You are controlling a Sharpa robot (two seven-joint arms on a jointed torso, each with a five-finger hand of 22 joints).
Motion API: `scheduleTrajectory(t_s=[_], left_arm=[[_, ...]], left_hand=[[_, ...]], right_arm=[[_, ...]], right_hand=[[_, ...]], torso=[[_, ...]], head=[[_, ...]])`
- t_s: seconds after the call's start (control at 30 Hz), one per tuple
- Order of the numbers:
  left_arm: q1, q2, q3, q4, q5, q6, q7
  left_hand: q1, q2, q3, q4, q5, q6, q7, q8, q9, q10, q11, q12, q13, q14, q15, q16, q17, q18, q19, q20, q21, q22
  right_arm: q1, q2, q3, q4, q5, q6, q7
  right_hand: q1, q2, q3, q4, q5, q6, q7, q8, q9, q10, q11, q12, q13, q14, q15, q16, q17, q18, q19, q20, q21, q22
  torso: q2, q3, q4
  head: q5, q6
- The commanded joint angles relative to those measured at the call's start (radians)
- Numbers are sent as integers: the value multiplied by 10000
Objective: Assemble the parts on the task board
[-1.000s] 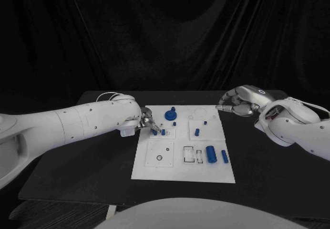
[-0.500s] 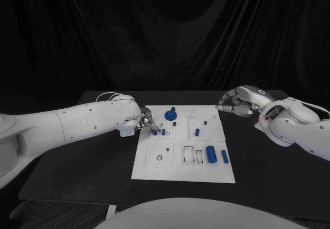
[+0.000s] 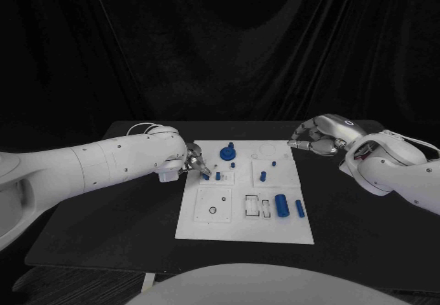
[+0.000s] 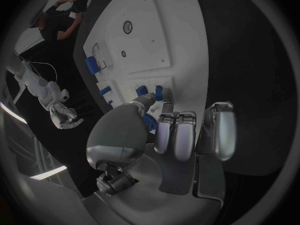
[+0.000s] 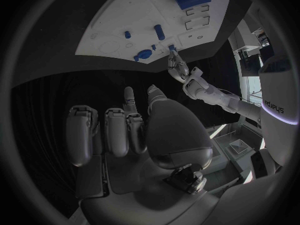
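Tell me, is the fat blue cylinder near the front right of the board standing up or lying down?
Lying down. The fat blue cylinder rests on its side on the task board, long axis running front to back.

head: high, looking down | wrists: close behind hands | shared: task board (image 3: 246,190)

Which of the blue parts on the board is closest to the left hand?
The small blue pegs at the task board's left edge, right by the left hand's fingertips; the other blue parts sit nearer the middle or right.
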Motion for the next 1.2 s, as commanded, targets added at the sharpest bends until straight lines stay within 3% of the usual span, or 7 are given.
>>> scheduleTrajectory(t_s=[0.03, 0.33, 0.4, 0.47, 0.73, 1.0, 1.2], left_arm=[[-23, -11, 0, 22, 15, 103, 117], [-23, -10, 0, 39, 15, 116, 129], [-23, -2, 0, 40, 15, 121, 128], [-23, 6, 0, 38, 15, 119, 129], [-23, 31, 0, 15, 15, 87, 142], [-24, 66, 0, -6, 15, 61, 146], [-24, 78, 0, -17, 15, 16, 182]], left_hand=[[115, 1, 59, -22, 73, -79, 2, 66, 15, 1060, -73, -6, 2631, 1074, -28, 27, 2635, 15, -84, -6, -46, 2013], [142, -27, 100, -61, -20, -67, 2, 85, 27, 1060, -71, -6, 2631, 1074, -32, 27, 2635, 16, -88, -9, -50, 2012], [-29, -37, -3, 91, -1284, -35, 29, 112, 36, 1060, -49, -6, 2631, 1074, -13, 27, 2635, 13, -85, -2, -45, 2013], [-211, -36, -183, 290, -2023, -37, 64, 98, 17, 1060, -22, -6, 2631, 1074, 6, 27, 2635, 14, -89, 17, -52, 2011], [-928, 24, -939, 1122, -3251, 45, 121, 118, -7, 1060, 37, -6, 2631, 1074, 63, 27, 2635, 15, -82, 72, -50, 2012], [-1231, -13, -1506, 1586, -3466, 230, 67, 432, 235, 1060, 2, -6, 2631, 1074, 40, 27, 2635, 13, -69, 64, -38, 2017], [-1248, 74, -2009, 1731, -3492, 206, -30, 1127, 1031, 1060, -81, -6, 2631, 1074, -31, 27, 2635, 9, -56, -2, -18, 2024]], right_arm=[[-26, 0, 8, 1, -17, -37, -64], [-35, 34, 8, -30, -17, -4, -66], [-36, 40, 8, -35, -17, 1, -68], [-37, 43, 8, -37, -16, 8, -74], [-39, 33, 8, -38, -16, 22, -90], [-39, 30, 8, -37, -16, 19, -85], [-39, 23, 8, -34, -16, 15, -85]], right_hand=[[64, 73, -4, -57, 62, -3, 27, -26, -9, 1065, 77, 36, 2629, 554, 65, -39, -17, 92, 463, 89, -22, 2197], [60, 88, -2, -51, 78, 0, 27, -28, -12, 1065, 78, 36, 2629, 553, 66, -41, -22, 91, 464, 91, -21, 2197], [60, 91, -1, -50, 81, 0, 27, -29, -12, 1065, 78, 36, 2629, 555, 66, -37, -13, 92, 463, 91, -25, 2196], [60, 91, -1, -50, 81, 0, 27, -29, -12, 1065, 78, 36, 2629, 555, 66, -37, -13, 92, 463, 91, -25, 2196], [60, 91, -1, -50, 81, 0, 27, -29, -12, 1065, 78, 36, 2629, 555, 66, -37, -13, 92, 463, 91, -25, 2196], [60, 91, -1, -50, 81, 0, 27, -29, -12, 1065, 78, 36, 2629, 555, 66, -37, -13, 92, 463, 91, -25, 2196], [60, 91, -1, -50, 81, 0, 27, -29, -12, 1065, 78, 36, 2629, 555, 66, -37, -13, 92, 463, 91, -25, 2196]], torso=[[-3, 2, 1], [-2, -1, -4], [-2, 0, -3], [1, 1, -2], [1, 2, -1], [1, 0, -2], [0, 2, -5]], head=[[5, 2], [53, 2], [52, 2], [49, 2], [44, 2], [35, 2], [30, 2]])
